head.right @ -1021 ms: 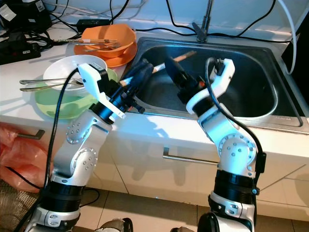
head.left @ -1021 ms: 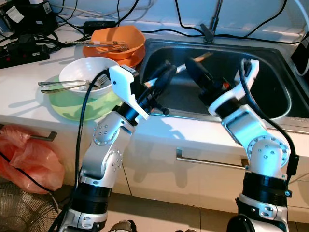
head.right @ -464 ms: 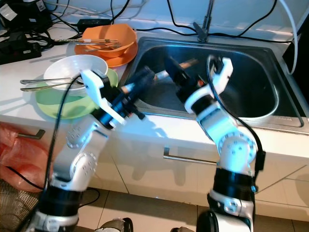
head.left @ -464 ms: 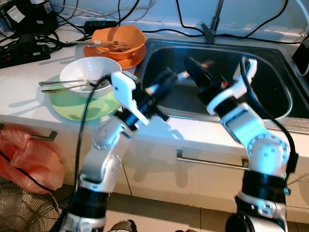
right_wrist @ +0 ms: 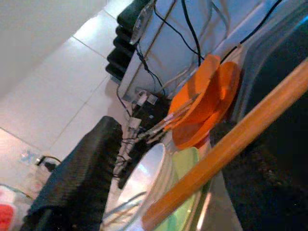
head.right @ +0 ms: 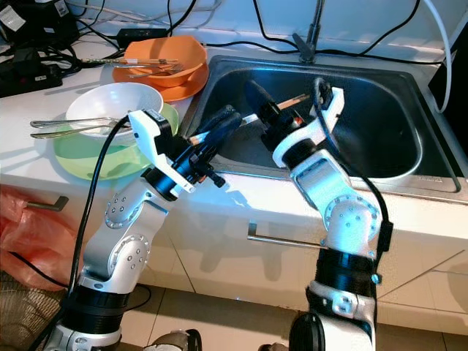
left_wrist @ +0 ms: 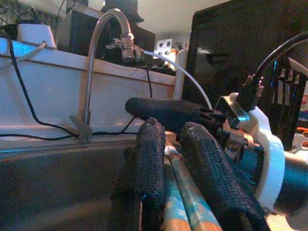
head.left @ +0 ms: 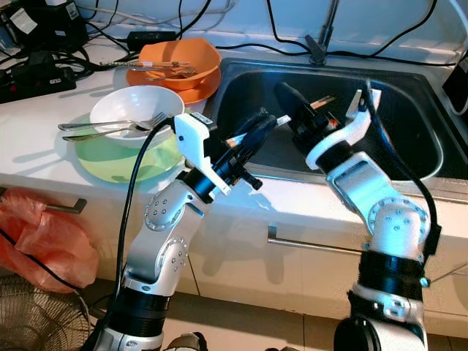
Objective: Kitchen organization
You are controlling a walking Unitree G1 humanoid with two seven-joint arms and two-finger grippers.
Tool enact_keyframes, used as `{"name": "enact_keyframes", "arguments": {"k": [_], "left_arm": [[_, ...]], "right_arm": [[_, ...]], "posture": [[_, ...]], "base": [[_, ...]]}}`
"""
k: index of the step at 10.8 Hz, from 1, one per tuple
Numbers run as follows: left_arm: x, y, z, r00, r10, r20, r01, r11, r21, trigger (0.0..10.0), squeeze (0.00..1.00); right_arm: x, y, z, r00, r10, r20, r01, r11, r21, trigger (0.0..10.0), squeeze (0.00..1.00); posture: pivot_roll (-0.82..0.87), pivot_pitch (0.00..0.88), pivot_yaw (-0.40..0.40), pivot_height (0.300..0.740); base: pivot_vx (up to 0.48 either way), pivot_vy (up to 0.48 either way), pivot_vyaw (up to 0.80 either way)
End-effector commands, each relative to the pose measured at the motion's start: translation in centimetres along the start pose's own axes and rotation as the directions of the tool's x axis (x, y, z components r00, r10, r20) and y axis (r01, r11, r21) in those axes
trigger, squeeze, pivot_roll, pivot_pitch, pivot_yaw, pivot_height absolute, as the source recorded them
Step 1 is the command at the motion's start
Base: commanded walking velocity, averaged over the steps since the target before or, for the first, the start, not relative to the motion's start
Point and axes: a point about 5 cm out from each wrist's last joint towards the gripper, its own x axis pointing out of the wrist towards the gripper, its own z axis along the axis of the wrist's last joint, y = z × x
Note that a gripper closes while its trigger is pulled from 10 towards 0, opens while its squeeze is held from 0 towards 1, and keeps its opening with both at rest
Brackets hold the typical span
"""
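The left gripper has its two black fingers pinched tight on a pair of chopsticks, which lie side by side in the narrow gap between them. The sticks run along the gripper's own line, rising away from the robot and toward its right, out over the near left part of the sink. Their far ends reach the right gripper, where one orange-brown stick crosses slantwise between its two fingers; those fingers stand fairly wide apart, and I cannot tell whether either one touches the wood. Both grippers hang above the dark sink basin, close together, the right one just beyond the left. A curved tap rises at the back of the sink.

On the white counter to the robot's left sits a white bowl on a green plate, with a fork resting across the bowl's rim. Behind that, an orange bowl stands on an orange plate with more utensils laid across it. Black cables trail along the back wall.
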Motion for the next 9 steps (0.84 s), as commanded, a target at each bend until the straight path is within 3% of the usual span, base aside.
{"name": "enact_keyframes", "arguments": {"k": [1, 9], "left_arm": [[-0.1, -0.2, 0.1, 1.000, -0.011, -0.003, 0.011, 1.000, 0.005, 0.0, 0.00], [-0.4, 0.7, 0.1, 1.000, 0.023, -0.016, -0.022, 0.999, 0.049, 0.0, 0.00]], "right_arm": [[0.0, 0.0, 0.2, 1.000, -0.005, 0.006, 0.005, 1.000, 0.028, 0.0, 0.00], [-0.2, -1.5, 0.8, 0.992, -0.118, 0.041, 0.115, 0.990, 0.077, 0.0, 0.00]], "posture": [[0.02, 0.116, 0.003, 0.740], [0.02, 0.106, 0.007, 0.740]], "base": [[0.000, 0.000, 0.00], [0.000, 0.000, 0.00]]}}
